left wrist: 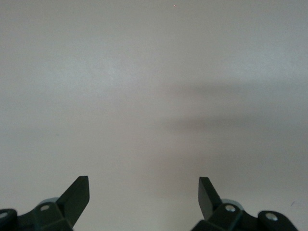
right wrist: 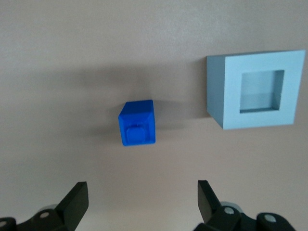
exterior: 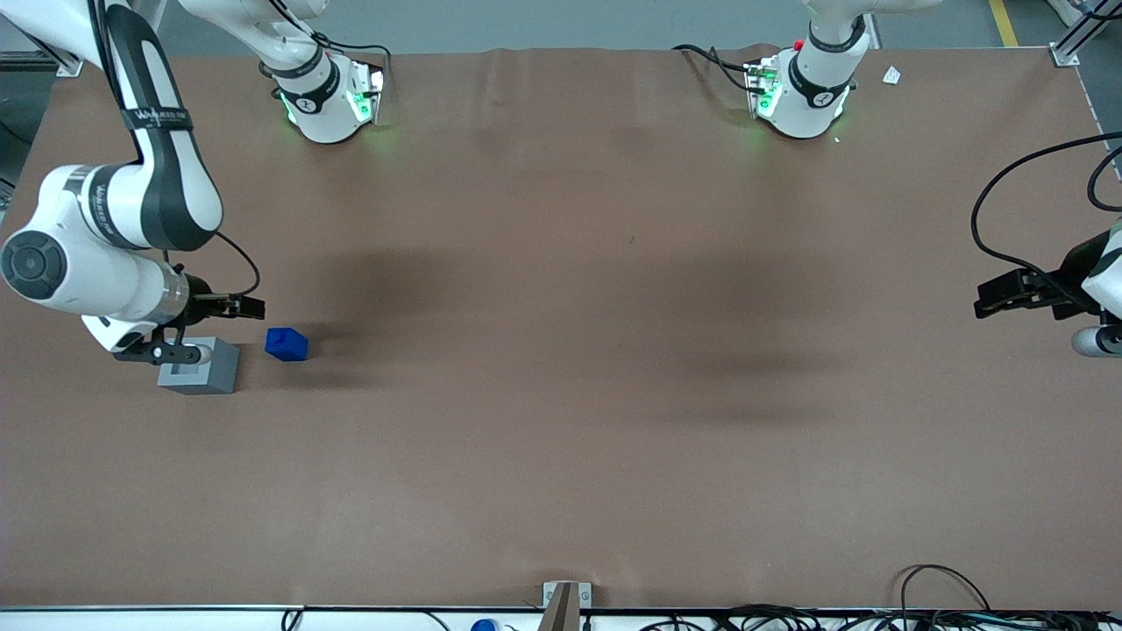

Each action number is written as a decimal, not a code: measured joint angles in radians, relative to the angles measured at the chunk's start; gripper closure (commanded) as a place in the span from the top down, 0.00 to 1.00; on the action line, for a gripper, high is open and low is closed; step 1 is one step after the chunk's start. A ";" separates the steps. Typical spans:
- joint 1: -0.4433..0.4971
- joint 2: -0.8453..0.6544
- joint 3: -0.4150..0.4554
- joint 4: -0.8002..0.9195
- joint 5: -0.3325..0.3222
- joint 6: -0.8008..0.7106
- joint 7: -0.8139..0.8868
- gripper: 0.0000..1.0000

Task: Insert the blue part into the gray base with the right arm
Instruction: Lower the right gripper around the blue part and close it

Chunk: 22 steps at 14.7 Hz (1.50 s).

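The blue part (exterior: pixel 287 344) lies on the brown table beside the gray base (exterior: pixel 200 366), with a small gap between them. In the right wrist view the blue part (right wrist: pixel 138 123) shows its round stud on one face, and the gray base (right wrist: pixel 255 89) shows its empty square recess. The right arm's gripper (exterior: pixel 248 307) hovers above the table, a little farther from the front camera than both blocks. It is open and empty (right wrist: pixel 143 190), with the blue part ahead of its fingertips. The arm's wrist hides part of the gray base in the front view.
Two arm bases (exterior: pixel 329 101) (exterior: pixel 802 92) with green lights stand at the table edge farthest from the front camera. Cables (exterior: pixel 947 596) lie along the nearest edge. A small metal bracket (exterior: pixel 565 596) sits at the middle of that edge.
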 measured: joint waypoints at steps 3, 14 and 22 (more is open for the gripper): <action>0.001 0.052 0.001 -0.001 0.000 0.079 0.000 1.00; 0.033 0.133 0.007 -0.001 0.000 0.162 0.000 0.99; 0.033 0.149 0.007 -0.019 0.000 0.202 -0.010 0.93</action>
